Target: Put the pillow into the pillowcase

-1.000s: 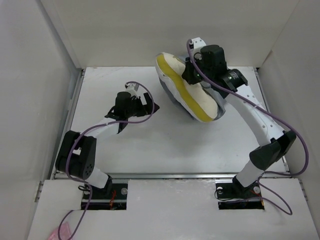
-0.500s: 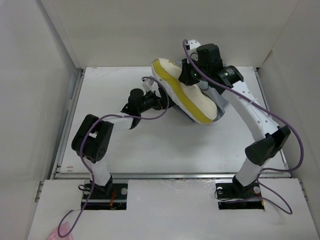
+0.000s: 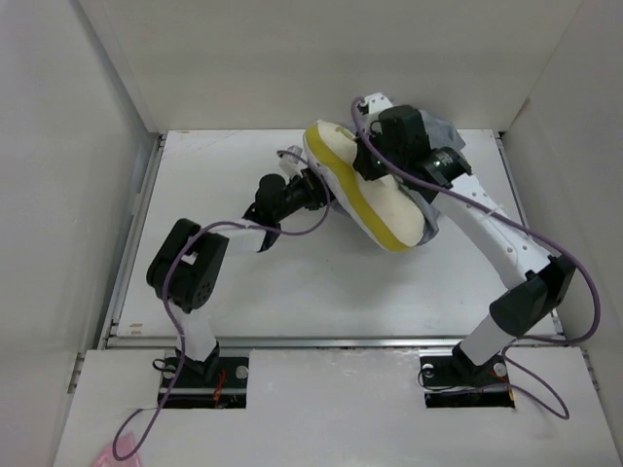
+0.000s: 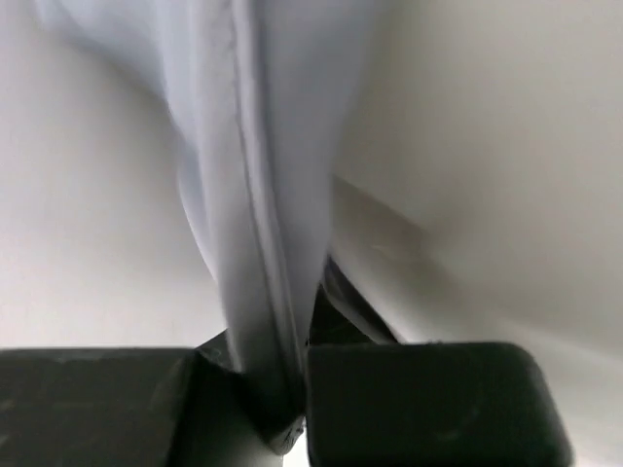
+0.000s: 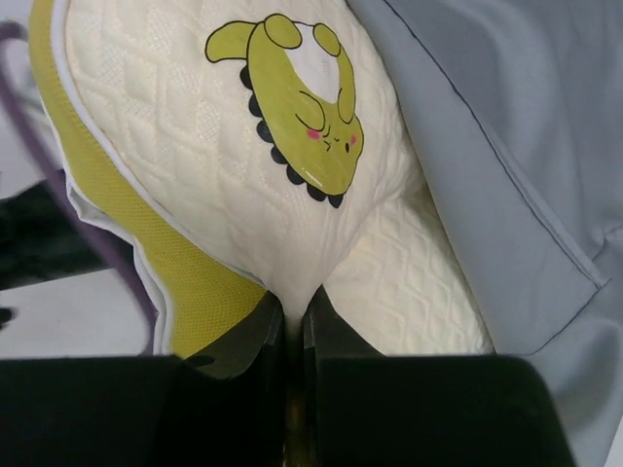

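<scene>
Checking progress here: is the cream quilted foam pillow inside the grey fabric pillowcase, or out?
Mostly out: the pillow shows bare, yellow edge included; the pillowcase lies alongside. Any tucked end: cannot tell.

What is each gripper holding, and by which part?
Left gripper: grey fabric pillowcase, pinched at a seamed edge fold. Right gripper: cream quilted foam pillow, pinched on its printed face.
</scene>
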{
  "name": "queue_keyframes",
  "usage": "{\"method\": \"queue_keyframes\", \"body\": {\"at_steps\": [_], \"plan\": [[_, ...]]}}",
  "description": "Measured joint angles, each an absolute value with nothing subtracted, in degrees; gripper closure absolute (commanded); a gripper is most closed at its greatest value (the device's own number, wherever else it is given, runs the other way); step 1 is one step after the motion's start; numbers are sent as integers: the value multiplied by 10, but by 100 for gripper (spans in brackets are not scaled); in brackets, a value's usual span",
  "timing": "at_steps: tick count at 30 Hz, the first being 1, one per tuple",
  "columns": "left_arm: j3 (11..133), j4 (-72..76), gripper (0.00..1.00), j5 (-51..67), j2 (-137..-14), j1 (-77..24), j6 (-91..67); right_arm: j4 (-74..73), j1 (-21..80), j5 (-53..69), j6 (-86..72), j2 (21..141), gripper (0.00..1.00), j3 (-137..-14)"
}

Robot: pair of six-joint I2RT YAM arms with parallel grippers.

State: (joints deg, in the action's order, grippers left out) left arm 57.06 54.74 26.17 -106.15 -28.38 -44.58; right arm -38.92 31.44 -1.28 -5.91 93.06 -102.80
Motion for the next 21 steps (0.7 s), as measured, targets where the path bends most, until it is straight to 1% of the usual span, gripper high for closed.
{"method": "queue_keyframes", "body": {"at_steps": [2, 5, 6, 9, 10, 12, 14, 18, 19, 21], "plan": [[519, 543, 100, 246, -1015, -284, -444, -372, 344, -51, -45, 921, 100, -988], [453, 485, 100, 209, -908, -285, -422, -349, 389, -92, -35, 927, 100, -950], [439, 465, 100, 194, -876, -285, -412, -340, 402, -108, -34, 933, 98, -947], [402, 414, 100, 147, -804, -282, -389, -310, 427, -149, -40, 951, 72, -951], [394, 400, 100, 131, -788, -282, -383, -306, 431, -155, -42, 957, 57, -956], [386, 378, 100, 108, -772, -281, -374, -301, 436, -154, -42, 962, 45, -959], [382, 368, 100, 96, -771, -279, -370, -300, 437, -140, -38, 958, 29, -958], [380, 356, 100, 88, -769, -272, -366, -309, 437, -112, -29, 910, 20, -956], [380, 355, 100, 86, -768, -270, -364, -312, 435, -107, -26, 887, 18, -956], [380, 349, 100, 81, -762, -265, -361, -312, 426, -103, -22, 834, 18, -955]]}}
